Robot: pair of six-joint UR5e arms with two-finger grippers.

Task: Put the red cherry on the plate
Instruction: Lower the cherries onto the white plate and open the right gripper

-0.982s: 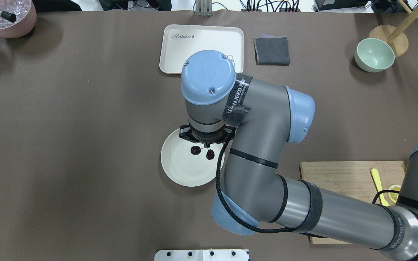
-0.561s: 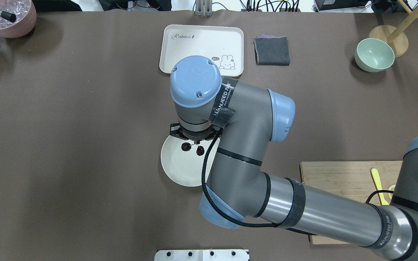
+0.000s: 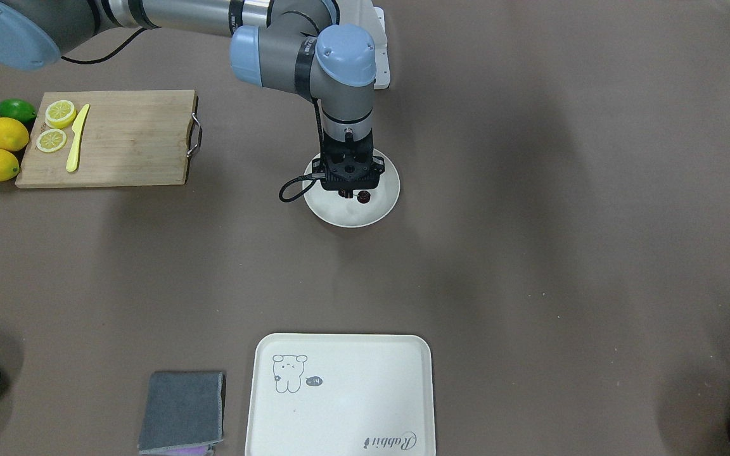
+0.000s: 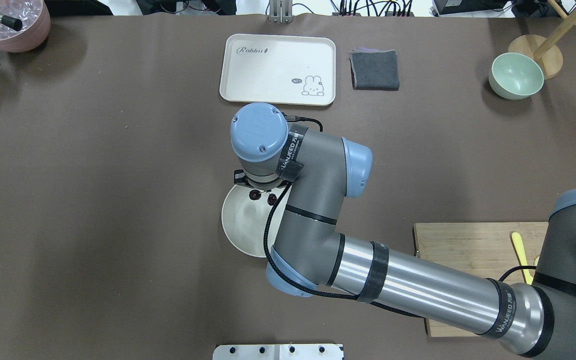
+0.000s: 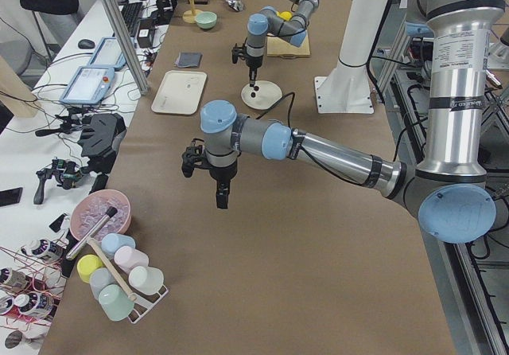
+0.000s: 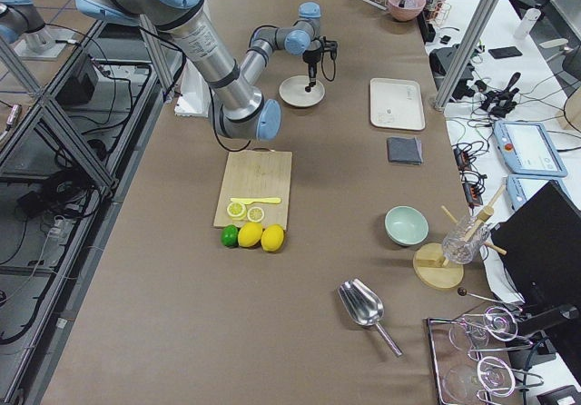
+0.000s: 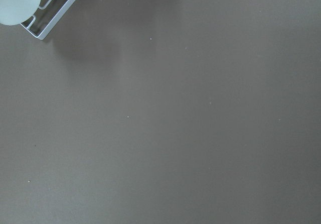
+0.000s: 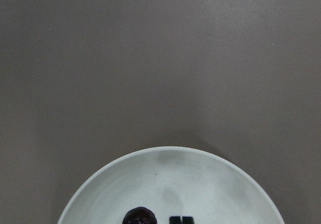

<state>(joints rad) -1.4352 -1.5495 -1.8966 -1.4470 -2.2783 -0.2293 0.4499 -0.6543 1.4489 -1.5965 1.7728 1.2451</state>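
Observation:
The round cream plate [image 4: 242, 227] lies mid-table. The red cherry [image 4: 263, 197], two dark fruits on thin stems, hangs low over the plate's far part; I cannot tell if it touches the dish. My right gripper [image 4: 264, 190] points straight down and is shut on the stems. The front-facing view shows the cherry [image 3: 364, 197] just below the gripper [image 3: 347, 192] over the plate [image 3: 352, 218]. The right wrist view catches one cherry [image 8: 139, 216] beside the closed fingertips [image 8: 180, 220]. My left gripper [image 5: 220, 200] hovers over bare table far from the plate, seen only from the side, so I cannot tell its state.
A cream tray [image 4: 278, 60] with a drawing, a grey cloth [image 4: 374, 70] and a pale green bowl [image 4: 516, 75] sit along the far side. A wooden cutting board [image 3: 124, 139] holds lemon slices and a yellow knife, with lemons [image 3: 4, 145] beside it. A pink bowl [image 4: 8, 25] stands far left.
The right arm has moved left and away from the robot and come lower, keeping the cherry over the plate's far part. The tray's drawing is now uncovered.

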